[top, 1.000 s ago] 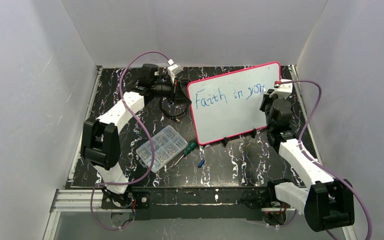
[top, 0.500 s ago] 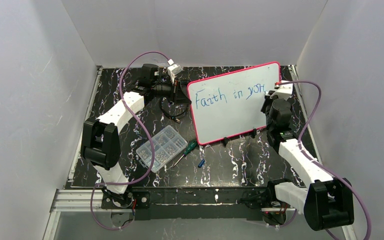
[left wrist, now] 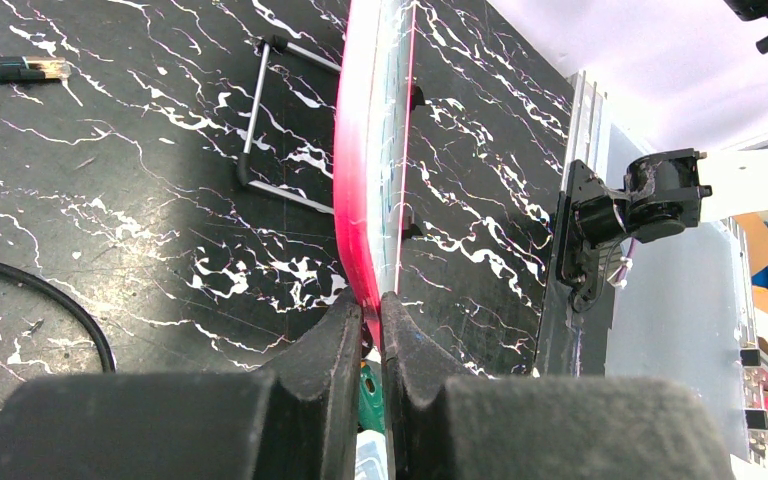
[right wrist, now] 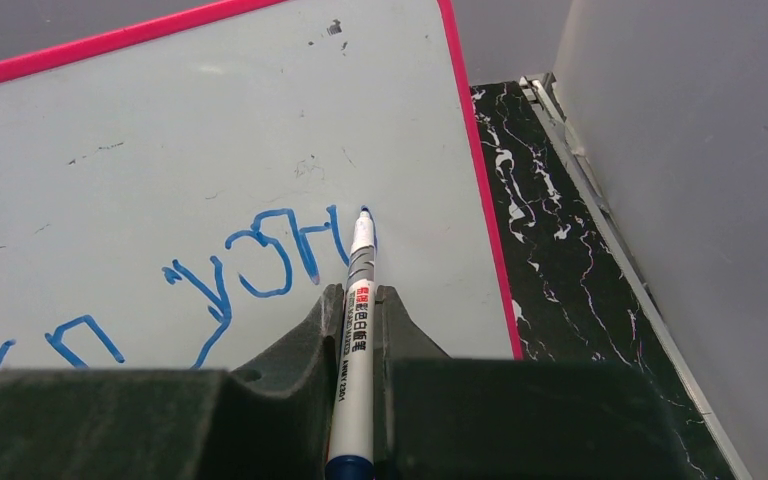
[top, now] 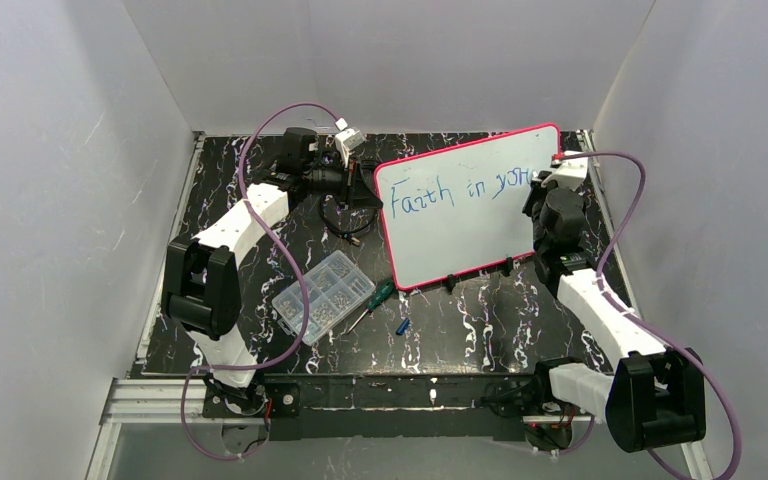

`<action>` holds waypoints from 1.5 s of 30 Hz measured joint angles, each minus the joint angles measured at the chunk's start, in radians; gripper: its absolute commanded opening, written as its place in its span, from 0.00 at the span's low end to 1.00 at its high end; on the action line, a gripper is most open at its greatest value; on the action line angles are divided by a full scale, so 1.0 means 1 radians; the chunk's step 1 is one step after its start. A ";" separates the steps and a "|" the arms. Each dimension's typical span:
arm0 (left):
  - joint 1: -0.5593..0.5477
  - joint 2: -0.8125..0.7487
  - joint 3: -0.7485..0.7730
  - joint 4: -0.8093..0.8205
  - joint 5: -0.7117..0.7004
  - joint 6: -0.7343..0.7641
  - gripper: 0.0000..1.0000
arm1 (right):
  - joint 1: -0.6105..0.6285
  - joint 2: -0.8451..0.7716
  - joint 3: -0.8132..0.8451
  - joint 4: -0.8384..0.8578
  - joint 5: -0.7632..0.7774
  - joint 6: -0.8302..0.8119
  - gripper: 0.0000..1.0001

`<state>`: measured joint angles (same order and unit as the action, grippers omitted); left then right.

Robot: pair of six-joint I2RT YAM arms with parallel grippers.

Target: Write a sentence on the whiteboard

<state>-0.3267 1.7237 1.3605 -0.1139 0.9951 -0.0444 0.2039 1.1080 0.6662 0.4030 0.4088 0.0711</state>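
The whiteboard (top: 470,205) stands tilted at the back of the table, white with a pink-red frame. Blue writing on it, the sentence (top: 455,190), reads "Faith in you". My left gripper (left wrist: 371,310) is shut on the board's left frame edge (left wrist: 360,180), seen edge-on in the left wrist view. My right gripper (right wrist: 359,292) is shut on a white marker (right wrist: 356,330). Its blue tip (right wrist: 365,211) touches the whiteboard (right wrist: 160,150) just right of the last letters (right wrist: 270,255), near the right frame.
A clear compartment box of small parts (top: 323,296), a green-handled screwdriver (top: 375,298) and a small blue cap (top: 401,326) lie on the black marbled table (top: 260,260) in front of the board. A black cable (top: 345,225) lies behind the board's left. White walls enclose the table.
My right arm has shifted slightly upward and rightward along the board with the marker. The left arm and the board have not moved.
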 measured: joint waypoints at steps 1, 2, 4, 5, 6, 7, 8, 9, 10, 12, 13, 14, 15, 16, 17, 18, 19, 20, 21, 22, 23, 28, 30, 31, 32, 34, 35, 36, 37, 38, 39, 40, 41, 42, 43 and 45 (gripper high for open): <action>0.000 0.000 0.000 0.000 0.000 0.000 0.00 | 0.000 -0.001 -0.003 0.000 0.000 0.000 0.01; 0.000 0.000 0.000 0.000 0.000 0.000 0.00 | 0.000 -0.002 -0.006 0.001 0.000 0.001 0.01; 0.000 0.000 0.000 0.000 0.000 0.000 0.00 | 0.000 -0.009 -0.018 0.001 0.001 0.003 0.01; 0.000 0.000 0.000 0.000 0.000 0.000 0.00 | 0.000 -0.015 -0.027 0.000 0.001 0.004 0.01; 0.000 0.000 0.000 0.000 0.000 0.000 0.00 | 0.000 -0.021 -0.035 -0.002 0.002 0.005 0.01; 0.000 0.000 0.000 0.000 0.000 0.000 0.00 | 0.000 -0.025 -0.043 -0.003 0.003 0.005 0.01; 0.000 0.000 0.000 0.000 0.000 0.000 0.00 | 0.000 -0.028 -0.051 -0.004 0.005 0.005 0.01; 0.000 0.000 0.000 0.000 0.000 0.000 0.00 | 0.000 -0.031 -0.059 -0.005 0.008 0.005 0.01; 0.000 0.000 0.000 0.000 0.000 0.000 0.00 | 0.000 -0.031 -0.063 -0.005 0.011 0.005 0.01; 0.000 0.000 0.000 0.000 0.000 0.000 0.00 | 0.000 -0.031 -0.068 -0.005 0.016 0.005 0.01; 0.000 0.000 0.000 0.000 0.000 0.000 0.00 | -0.001 -0.031 -0.068 -0.006 0.018 0.005 0.01; 0.000 0.000 0.000 0.000 0.000 0.000 0.00 | -0.001 -0.031 -0.068 -0.006 0.022 0.005 0.01; 0.000 0.000 0.000 0.000 0.000 0.000 0.00 | -0.001 -0.031 -0.068 -0.006 0.027 0.005 0.01; 0.000 -0.001 0.000 0.000 0.000 0.000 0.00 | -0.001 -0.031 -0.068 -0.006 0.032 0.004 0.01; 0.000 -0.002 0.000 -0.001 0.000 0.000 0.00 | -0.001 -0.032 -0.068 -0.007 0.035 0.004 0.01; -0.001 -0.002 0.000 -0.001 0.001 0.000 0.00 | -0.001 -0.034 -0.068 -0.010 0.035 0.004 0.01; -0.001 -0.002 0.000 -0.001 0.001 0.000 0.00 | -0.001 -0.037 -0.068 -0.012 0.035 0.004 0.01; -0.001 -0.002 0.000 -0.001 0.001 0.000 0.00 | -0.001 -0.042 -0.068 -0.014 0.035 0.004 0.01; -0.001 -0.002 0.000 -0.001 0.001 0.000 0.00 | -0.001 -0.047 -0.066 -0.018 0.035 0.004 0.01; -0.001 -0.002 0.000 -0.001 0.000 0.000 0.00 | -0.001 -0.053 -0.062 -0.023 0.035 0.005 0.01; -0.001 -0.002 0.000 -0.001 0.000 0.000 0.00 | -0.001 -0.057 -0.054 -0.029 0.035 0.004 0.01; -0.001 -0.002 0.000 -0.001 0.000 0.000 0.00 | -0.002 -0.058 0.002 -0.035 0.029 0.004 0.01; -0.001 -0.002 0.000 -0.001 0.000 0.000 0.00 | -0.008 -0.053 0.018 -0.033 0.021 0.004 0.01; -0.001 -0.002 0.000 -0.001 0.000 0.000 0.00 | -0.010 -0.047 0.026 -0.032 0.015 0.004 0.01; -0.001 -0.002 0.000 -0.001 0.000 0.000 0.00 | -0.013 -0.039 0.033 -0.029 0.010 0.004 0.01; -0.001 -0.002 0.000 -0.001 0.000 0.000 0.00 | -0.016 -0.019 0.042 -0.026 0.002 0.005 0.01; -0.001 -0.002 0.000 -0.001 0.000 0.000 0.00 | -0.018 -0.011 0.043 -0.026 -0.003 0.005 0.01; -0.001 -0.002 0.000 -0.001 0.000 0.000 0.00 | -0.021 -0.002 0.043 -0.027 -0.008 0.005 0.01; -0.001 -0.002 0.000 -0.001 0.000 0.000 0.00 | -0.022 0.006 0.043 -0.027 -0.012 0.005 0.01; -0.001 -0.002 0.000 -0.001 0.001 0.000 0.00 | -0.024 0.012 0.043 -0.027 -0.016 0.005 0.01; -0.001 -0.002 0.000 -0.001 0.000 0.000 0.00 | -0.026 0.015 0.043 -0.027 -0.018 0.005 0.01; -0.001 -0.002 0.000 -0.001 0.000 0.000 0.00 | -0.029 0.018 0.044 -0.027 -0.019 0.005 0.01; -0.001 -0.002 0.000 -0.001 0.000 0.000 0.00 | -0.032 0.019 0.044 -0.027 -0.020 0.005 0.01; -0.001 -0.002 0.000 -0.001 0.000 0.000 0.00 | -0.035 0.019 0.045 -0.027 -0.020 0.005 0.01; -0.001 -0.002 0.000 -0.001 0.000 0.000 0.00 | -0.039 0.019 0.045 -0.027 -0.021 0.005 0.01; -0.001 -0.002 0.000 -0.001 0.000 0.000 0.00 | -0.046 0.021 0.045 -0.027 -0.023 0.005 0.01</action>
<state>-0.3279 1.7222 1.3605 -0.1146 0.9955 -0.0444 0.1577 1.1286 0.7109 0.3759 0.3862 0.0761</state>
